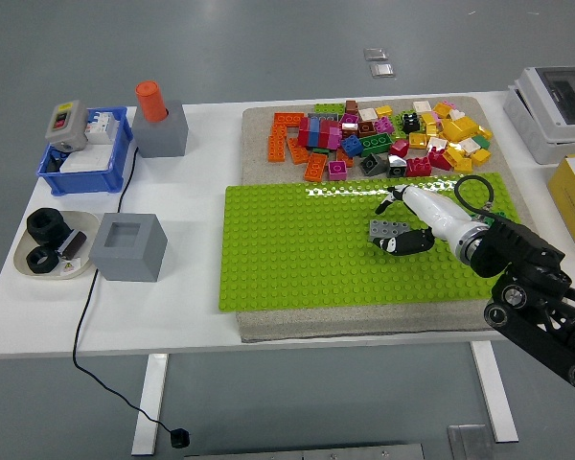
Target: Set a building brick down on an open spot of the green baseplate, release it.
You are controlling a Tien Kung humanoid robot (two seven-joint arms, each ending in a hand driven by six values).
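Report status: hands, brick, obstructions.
Right robot hand at the grey brick, fingers around it; grip unclear. Brick on the green baseplate. Left arm out of view. Open studs all around, nothing blocking.

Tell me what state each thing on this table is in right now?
Grey brick: flat on the green baseplate, right hand at it, grip unclear.
Loose bricks: heaped beyond the baseplate.
Grey block: upright, hollow on top.
Orange cylinder: standing in its grey holder.
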